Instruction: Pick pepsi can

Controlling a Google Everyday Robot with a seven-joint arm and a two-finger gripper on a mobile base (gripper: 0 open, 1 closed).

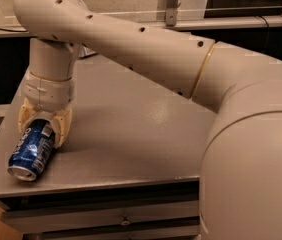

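Bench, front-left corner: closes in on far end of tilted can with gripper, fingers not yet shut against both sides, apparently for a secure lift.

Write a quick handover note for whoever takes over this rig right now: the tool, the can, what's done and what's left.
The tool is down near the table's front left corner, closing on the far end of the can.
The can lies on its side on the table, its silver end toward the front edge. It is not yet lifted.
Done: the reach.
Left: finish the grasp, then lift the can clear of the table.
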